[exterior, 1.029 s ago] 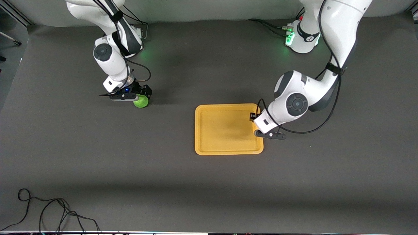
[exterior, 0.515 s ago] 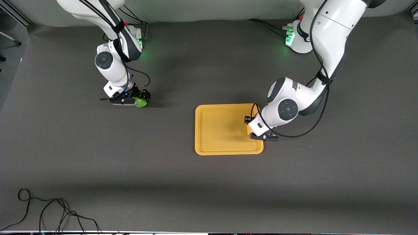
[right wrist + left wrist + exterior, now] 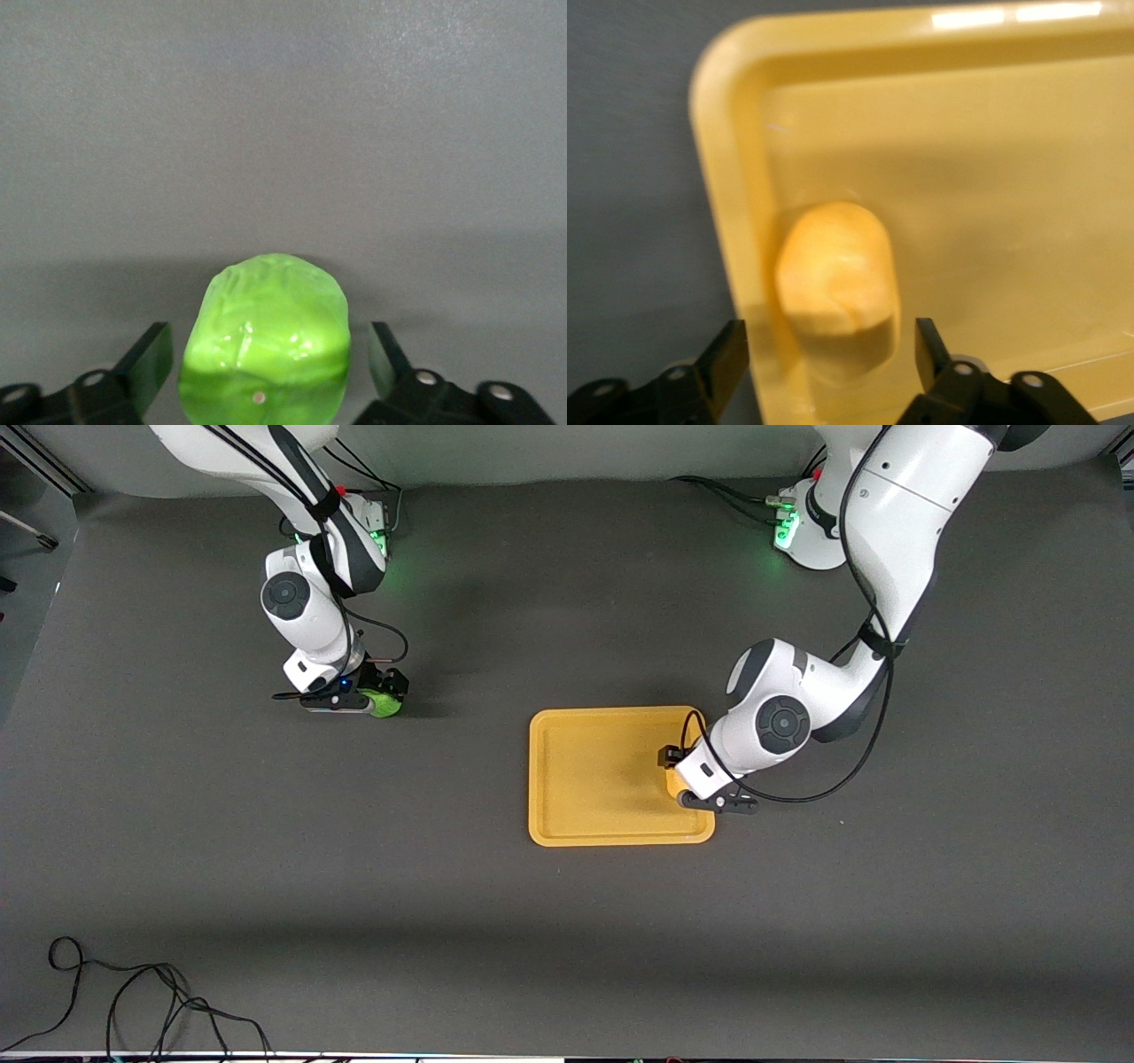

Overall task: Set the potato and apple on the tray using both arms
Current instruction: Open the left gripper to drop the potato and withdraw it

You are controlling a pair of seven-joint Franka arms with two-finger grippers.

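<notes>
Left end effector (image 3: 828,350): fingers are standing wide, a clear gap on each side of the potato (image 3: 835,270), so it is gripping nothing. The potato is lying directly between and below the fingers, inside the tray (image 3: 992,159), close to the rim at the left arm's end. Judgement: release is under way or just done; the low position is keeping the potato from rolling.

Right end effector (image 3: 263,363): fingers are also spread wide, straddling the apple (image 3: 264,341) with gaps visible on both sides. The apple is sitting on the dark surface (image 3: 567,921) under this end effector, well apart from the tray, toward the right arm's end. Judgement: it is lining up to close and lift.
</notes>
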